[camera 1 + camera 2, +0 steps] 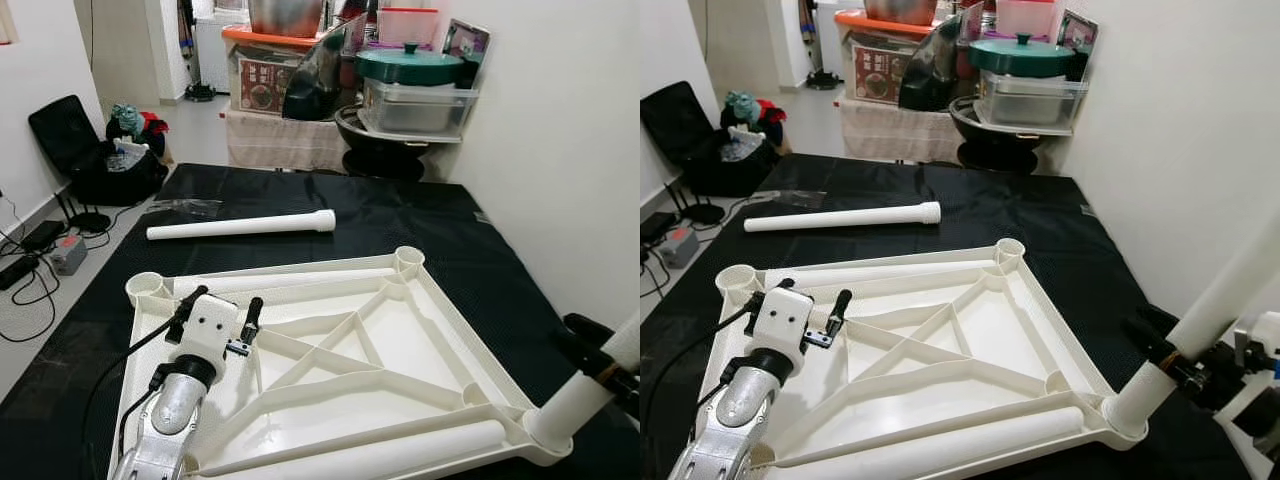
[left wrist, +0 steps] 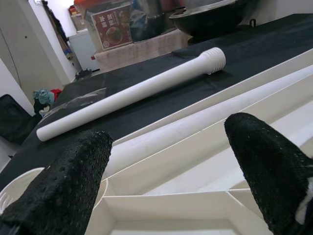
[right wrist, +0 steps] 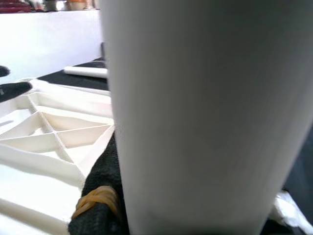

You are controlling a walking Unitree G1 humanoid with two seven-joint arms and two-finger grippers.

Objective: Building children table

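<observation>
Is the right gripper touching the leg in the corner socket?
Touching. The right wrist view shows a black finger pressed against the leg; the right gripper clamps it.

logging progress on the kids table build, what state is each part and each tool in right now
tabletop: upside down on the black mat, ribs facing up
leg in corner socket: standing tilted in the near right socket
loose leg: lying flat on the mat beyond the tabletop
left tool: open, over the tabletop's left side
right tool: shut on the socketed leg
</observation>
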